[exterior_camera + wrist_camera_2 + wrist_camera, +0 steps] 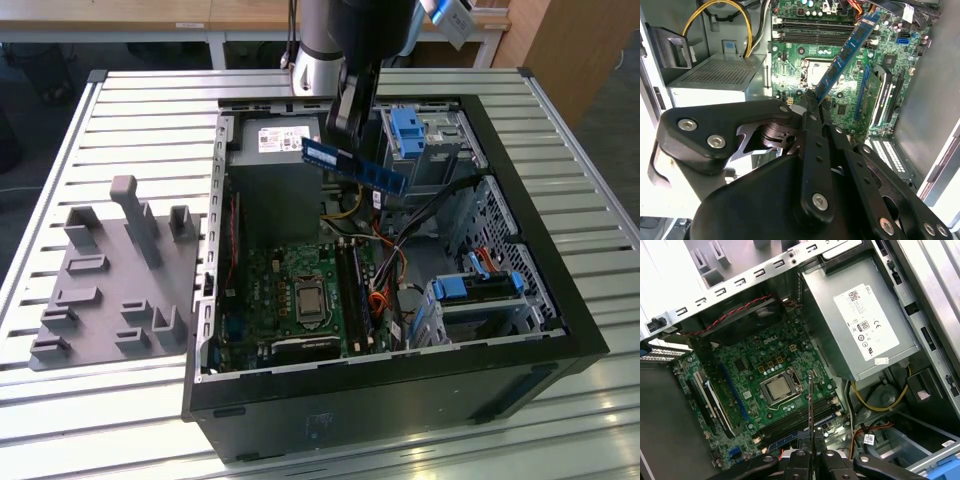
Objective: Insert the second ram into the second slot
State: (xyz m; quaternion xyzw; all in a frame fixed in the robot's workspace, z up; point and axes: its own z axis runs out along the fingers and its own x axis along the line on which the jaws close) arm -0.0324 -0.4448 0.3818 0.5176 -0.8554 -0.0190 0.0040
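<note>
Gripping second ram [358, 168] | jaws closed near its middle | hanging above motherboard [265, 282]

Grey fixture [100, 322] lies beside open computer case [400, 415].

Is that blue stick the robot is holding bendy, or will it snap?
Probably stiff: the second ram juts straight out from the end effector, held near its middle, without sagging. Likely light, since it is so thin edge-on in the first wrist view. Perhaps fragile: bare chips line its face.
</note>
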